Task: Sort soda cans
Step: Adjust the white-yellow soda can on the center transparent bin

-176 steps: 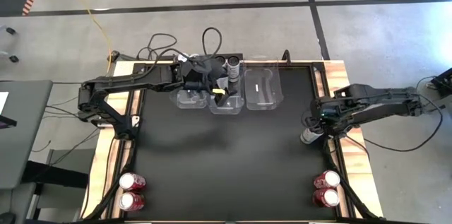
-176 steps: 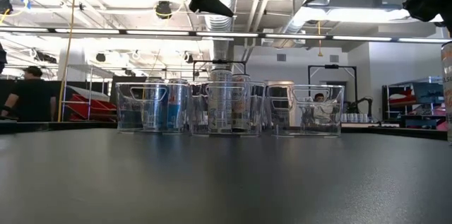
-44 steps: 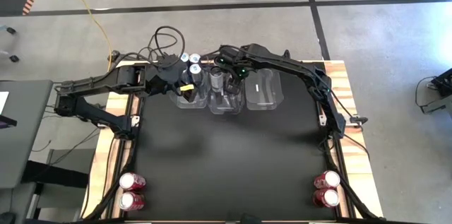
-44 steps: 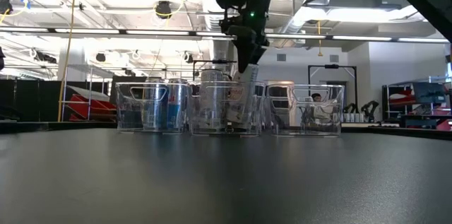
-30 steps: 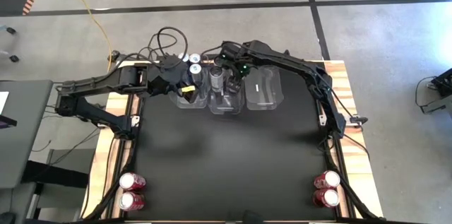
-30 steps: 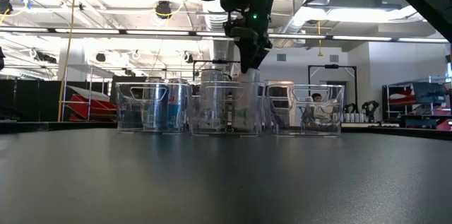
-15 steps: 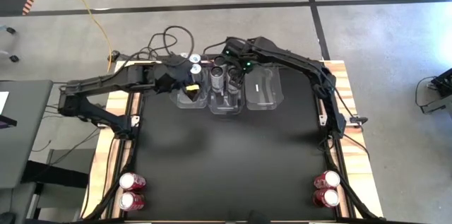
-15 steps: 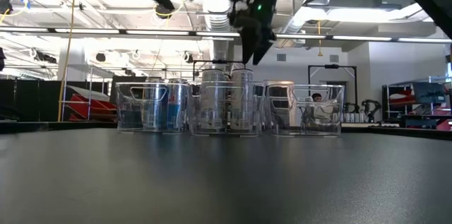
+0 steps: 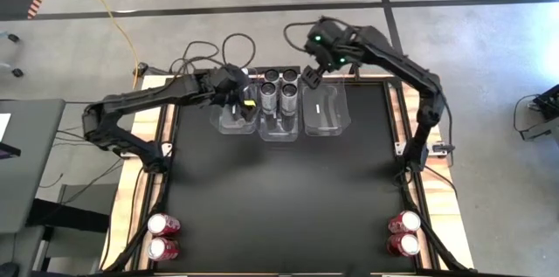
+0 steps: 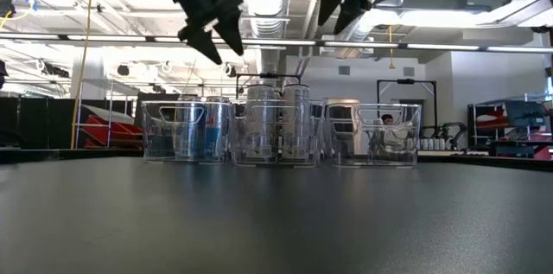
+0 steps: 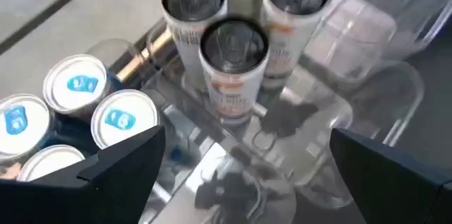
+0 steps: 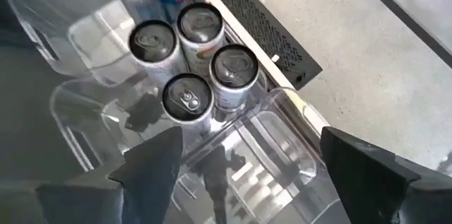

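Observation:
Three clear bins stand in a row at the table's far edge. The left bin [image 9: 229, 120] holds blue-silver cans [image 11: 78, 86], mostly under my left arm in the high view. The middle bin [image 9: 279, 127] holds four silver-white cans [image 9: 278, 86], upright on their bases; they also show in the right wrist view [image 12: 186, 97]. The right bin [image 9: 326, 109] holds no can. My left gripper [image 9: 247, 102] is open, above the gap between the left and middle bins [image 11: 247, 139]. My right gripper [image 9: 310, 76] is open, high above the far end of the right bin [image 12: 251, 139]. Both are clear of the cans in the low view.
Two red cans [image 9: 162, 235] stand at the near left corner and two red cans [image 9: 403, 233] at the near right corner. The black mat [image 9: 279, 198] lies between them and the bins. Cables lie behind the bins.
My right gripper has let go of a silver-white can, which now stands upright in the middle bin, and has risen and gone toward the far side and the middle. My left gripper has come down and gone a little toward the left, near the middle bin.

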